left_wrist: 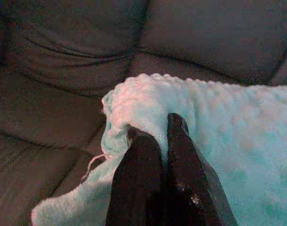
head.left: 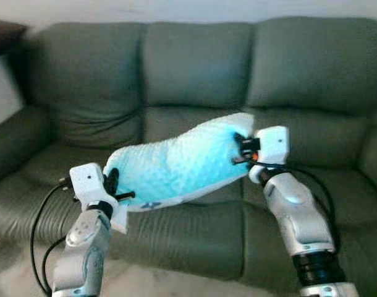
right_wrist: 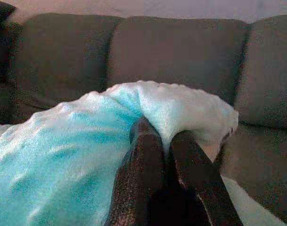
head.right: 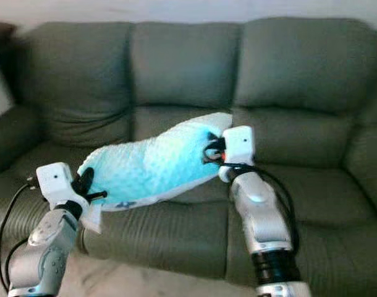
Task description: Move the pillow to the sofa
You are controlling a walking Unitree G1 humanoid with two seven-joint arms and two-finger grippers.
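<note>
Nearest the camera, the two silver arms are raised in front of the body. The pillow (head.left: 176, 164), pale turquoise with a nubbly fleece cover, is carried between them, clear of the cushions and above the front edge of the seat.

The left gripper (head.left: 116, 185) is clamped on the pillow's lower, near end. The right gripper (head.left: 240, 150) is clamped on the higher, far end, so the pillow hangs slanted, rising toward the robot's right. A hold at both ends is judged to be the reason the soft body sags only a little in the middle instead of folding.

Beyond the pillow lies the sofa (head.left: 194, 74), dark grey-green, three-seated, with bare seat cushions directly below and behind the load. At the far left, beyond the sofa's arm, a dark cushion (head.left: 3, 34) is glimpsed.

The task is judged close to done: the pillow is already over the seat and only needs lowering and letting go.

From the head views the grip itself is hard to read. In the left wrist view the fingers (left_wrist: 139, 179) are seen pinched together on a bunched fold of fleece. In the right wrist view the fingers (right_wrist: 141, 174) are likewise nipped on the rim of the upper end, with the sofa back behind.
</note>
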